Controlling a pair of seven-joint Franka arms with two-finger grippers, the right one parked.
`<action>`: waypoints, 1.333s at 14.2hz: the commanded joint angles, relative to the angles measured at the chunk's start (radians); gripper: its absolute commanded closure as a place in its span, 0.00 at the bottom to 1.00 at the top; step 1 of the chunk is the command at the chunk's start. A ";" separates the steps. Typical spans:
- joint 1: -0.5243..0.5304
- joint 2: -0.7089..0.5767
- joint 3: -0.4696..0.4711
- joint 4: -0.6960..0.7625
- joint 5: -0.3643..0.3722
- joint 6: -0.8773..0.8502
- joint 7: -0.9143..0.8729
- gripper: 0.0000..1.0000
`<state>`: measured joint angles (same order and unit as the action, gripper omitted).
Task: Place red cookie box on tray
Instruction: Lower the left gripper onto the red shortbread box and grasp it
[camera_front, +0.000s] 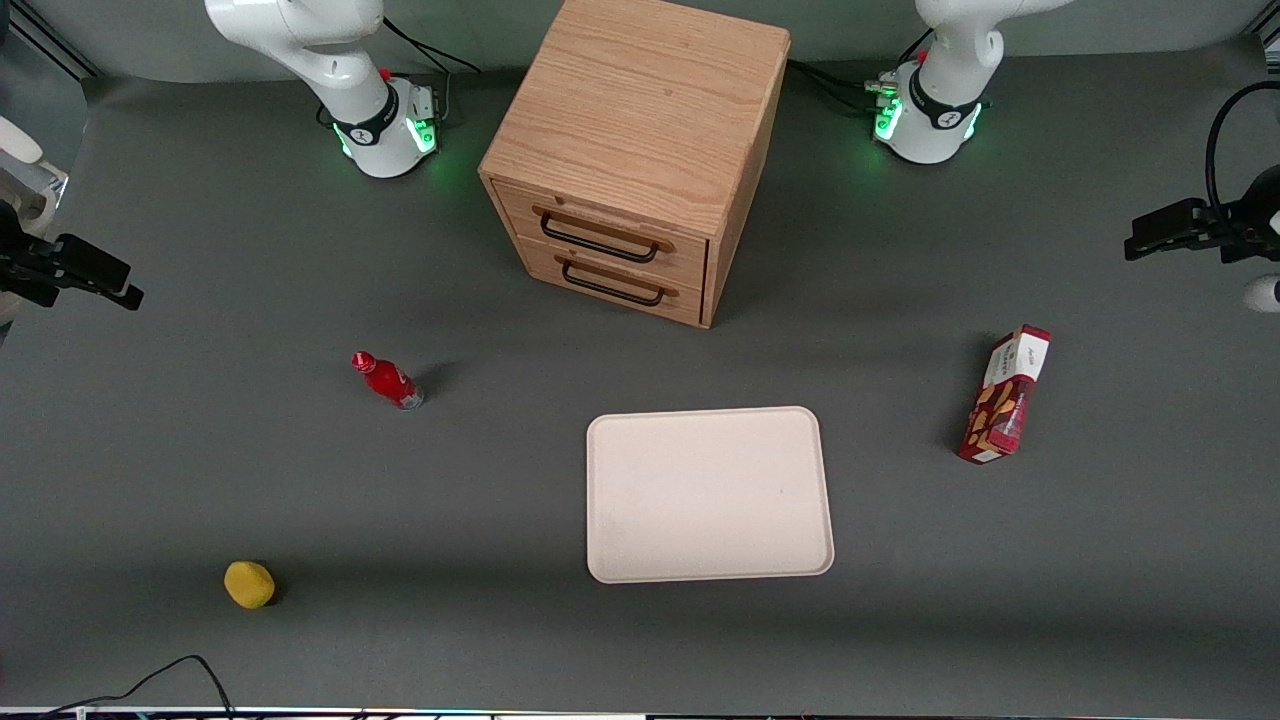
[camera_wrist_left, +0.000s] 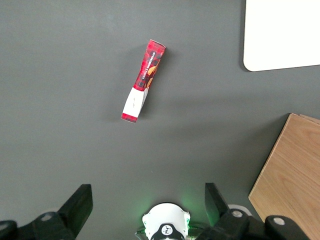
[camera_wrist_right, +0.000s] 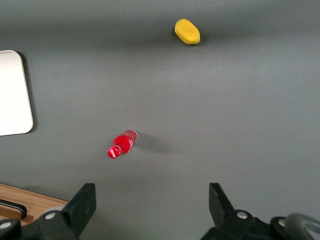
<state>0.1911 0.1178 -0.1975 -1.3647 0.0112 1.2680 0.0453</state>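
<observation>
The red cookie box (camera_front: 1005, 395) lies flat on the grey table toward the working arm's end, white panel at the end farther from the front camera; the left wrist view looks down on the box (camera_wrist_left: 142, 82). The cream-white tray (camera_front: 708, 495) lies flat and bare beside it, nearer the table's middle, and one corner of the tray (camera_wrist_left: 280, 35) shows in the left wrist view. My left gripper (camera_front: 1135, 245) hangs high at the working arm's end, farther from the front camera than the box and well apart from it. The gripper (camera_wrist_left: 147, 197) is open, with only table between its fingers.
A wooden two-drawer cabinet (camera_front: 640, 160) stands farther from the front camera than the tray. A small red bottle (camera_front: 388, 380) and a yellow lemon-like object (camera_front: 249, 584) lie toward the parked arm's end.
</observation>
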 joint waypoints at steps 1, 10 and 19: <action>-0.025 0.013 0.015 0.042 0.018 -0.036 -0.019 0.00; -0.021 0.028 0.111 -0.411 0.035 0.406 0.379 0.00; -0.021 0.195 0.113 -0.866 0.027 1.260 0.429 0.99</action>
<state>0.1788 0.2842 -0.0939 -2.2109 0.0443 2.4532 0.4546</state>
